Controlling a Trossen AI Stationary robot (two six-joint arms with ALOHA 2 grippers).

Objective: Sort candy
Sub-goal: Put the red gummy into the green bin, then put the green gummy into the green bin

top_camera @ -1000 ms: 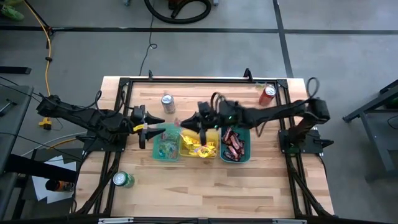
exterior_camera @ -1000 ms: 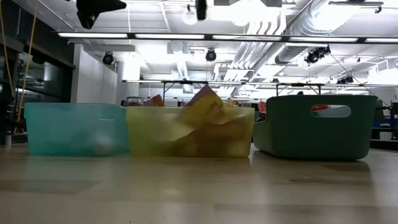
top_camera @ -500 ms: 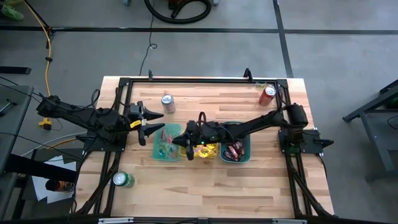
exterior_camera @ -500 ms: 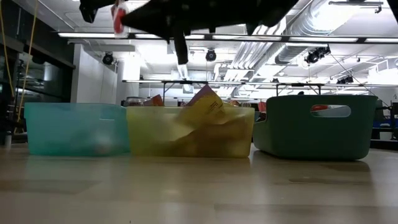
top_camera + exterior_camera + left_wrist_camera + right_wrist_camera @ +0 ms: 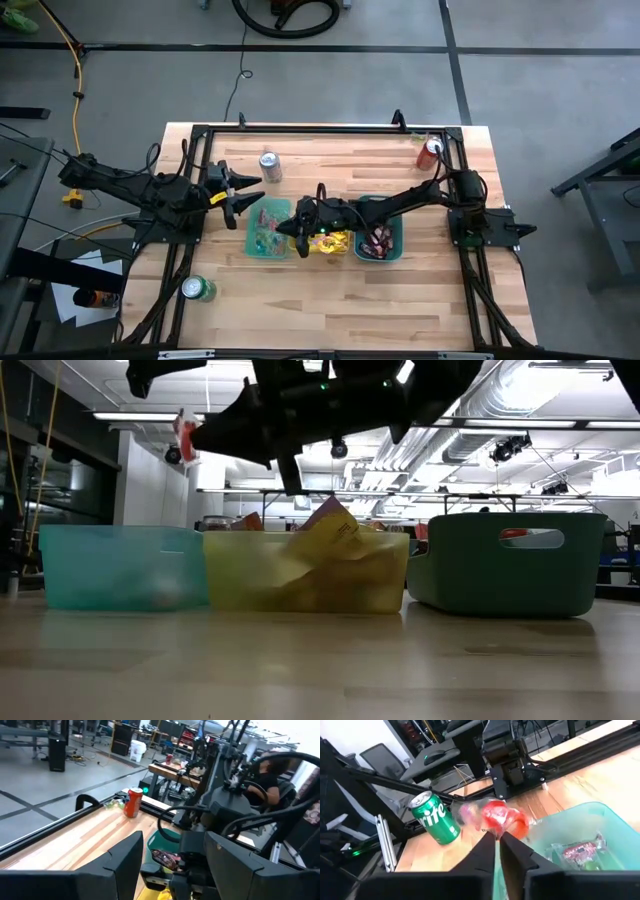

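Note:
My right gripper (image 5: 282, 230) reaches in from the table's right and hangs above the light teal bin (image 5: 266, 232). It is shut on a small red sweet with clear twisted ends (image 5: 498, 816); the sweet also shows in the low view (image 5: 185, 434). The teal bin holds tiny mixed-colour pieces (image 5: 580, 851). The yellow bin (image 5: 326, 238) holds yellow packets, and the dark green bin (image 5: 379, 238) holds brown-and-red bars. My left gripper (image 5: 243, 193) is open and empty, left of the teal bin and above the table. My right gripper pinches the red sweet's middle (image 5: 496, 827) between its two fingers, only at their free ends. The fingers come nearly level from the table's right. The sweet is lifted clear, above the teal bin's edge, its twisted ends sticking out on both sides.
A silver can (image 5: 269, 165) stands beyond the bins, a red can (image 5: 430, 150) at the far right, and a green can (image 5: 198, 289) at the near left. The three bins stand side by side mid-table. Bare wood lies in front of them.
My right gripper has gone from above the yellow bin's far side toward the table's left and near edge, and down, ending over the teal bin with the red sweet still held. In the last half second it has hardly moved.

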